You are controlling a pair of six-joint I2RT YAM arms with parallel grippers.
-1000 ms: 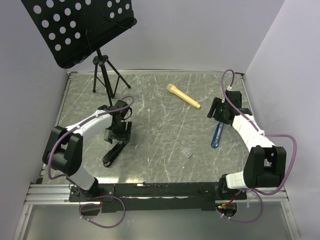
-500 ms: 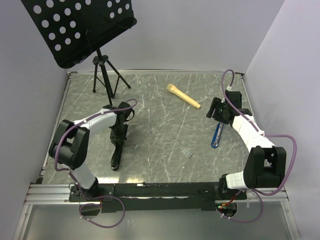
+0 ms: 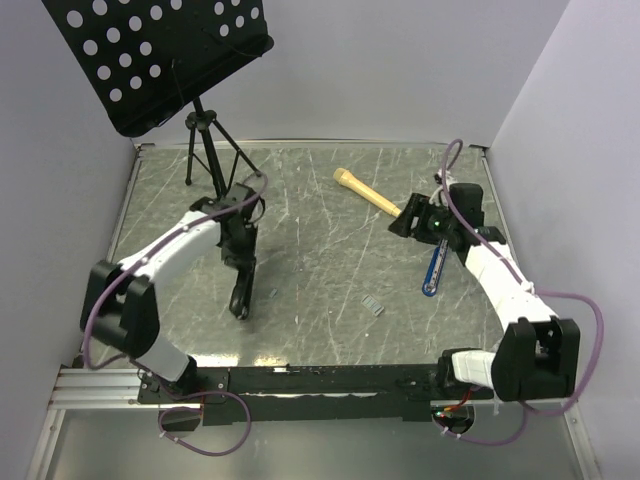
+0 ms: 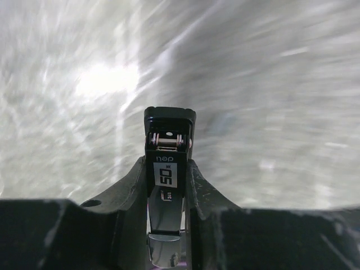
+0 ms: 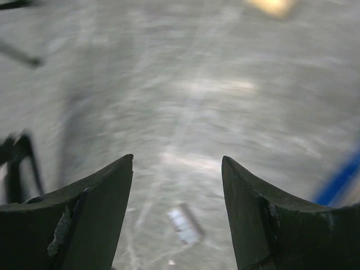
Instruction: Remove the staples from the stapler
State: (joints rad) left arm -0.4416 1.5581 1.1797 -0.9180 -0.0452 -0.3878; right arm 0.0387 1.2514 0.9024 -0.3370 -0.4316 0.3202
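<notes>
Scratched grey table (image 3: 320,190): left gripper (image 3: 241,264) clenched on stapler (image 3: 240,298); right gripper (image 5: 177,169) jaws apart, nothing btwn; staples (image 3: 372,306) lie loose, apart from stapler.

A black stapler (image 4: 169,121) stands clamped end-on in the left gripper (image 4: 167,166), its two dark fingers (image 4: 130,188) pressing against either side of the body. A white label (image 4: 166,175) reading "50" faces the camera, with a small metal pin crossing the stapler just above it. Beyond, the grey, scratched table (image 4: 281,84) lies blurred, a bright patch of glare (image 4: 107,79) at upper left.
</notes>
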